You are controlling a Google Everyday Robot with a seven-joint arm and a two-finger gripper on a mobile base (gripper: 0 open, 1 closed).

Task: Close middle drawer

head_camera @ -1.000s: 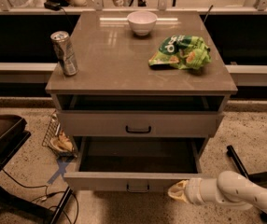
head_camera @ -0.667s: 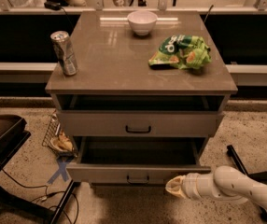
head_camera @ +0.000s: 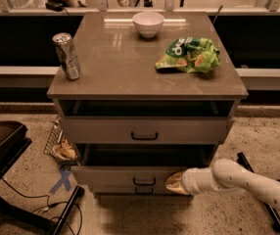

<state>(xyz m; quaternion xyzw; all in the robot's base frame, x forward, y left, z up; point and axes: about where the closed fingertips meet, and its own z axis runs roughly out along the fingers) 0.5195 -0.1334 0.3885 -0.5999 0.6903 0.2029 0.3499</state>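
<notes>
against the middle drawer (head_camera: 109, 176), right of its handle (head_camera: 144, 181), sits the gripper (head_camera: 173, 183); grip state unclear.

I'm counting three drawers (head_camera: 144, 130), one can (head_camera: 67, 56), one bowl (head_camera: 148, 23), one chip bag (head_camera: 189, 54), and one pincer (head_camera: 175, 183) at the front of the middle drawer (head_camera: 113, 175).

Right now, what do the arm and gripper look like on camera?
The gripper, at the middle drawer front, right of its handle, is a tan, rounded tip. Behind it comes a cream collar, then a thick, smooth cream-white tubular arm speckled with small dark dots. No cables show.
</notes>
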